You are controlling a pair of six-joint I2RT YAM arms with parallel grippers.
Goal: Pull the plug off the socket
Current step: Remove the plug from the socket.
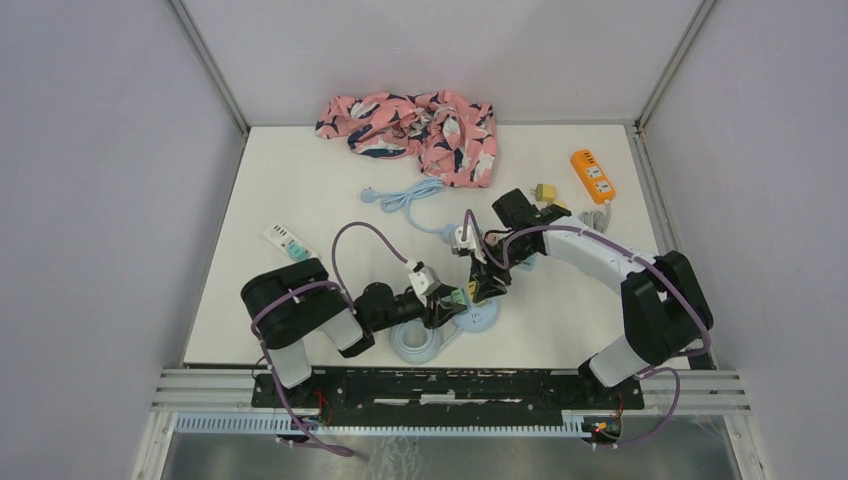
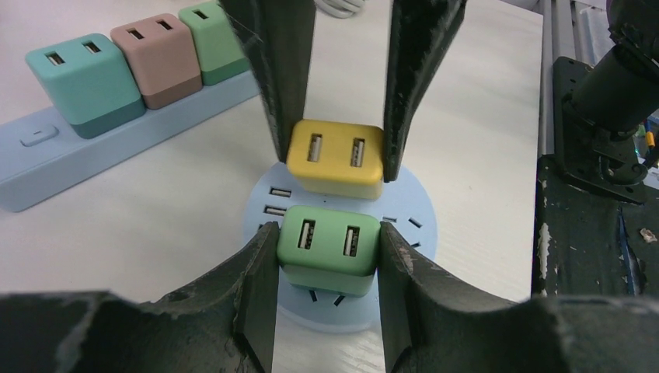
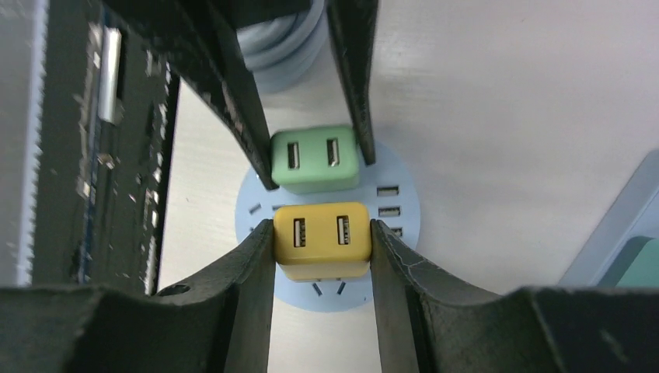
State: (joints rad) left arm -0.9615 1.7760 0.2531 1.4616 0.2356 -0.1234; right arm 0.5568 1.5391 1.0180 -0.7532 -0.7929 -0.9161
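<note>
Socket (image 2: 416, 198) with green plug (image 2: 329, 245), yellow plug (image 2: 336, 155) between jaws

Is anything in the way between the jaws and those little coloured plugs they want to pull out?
Nothing visible. The left gripper clamps the green plug and the right gripper the yellow plug, jaws touching their sides; both plugs sit in the round blue socket.
</note>
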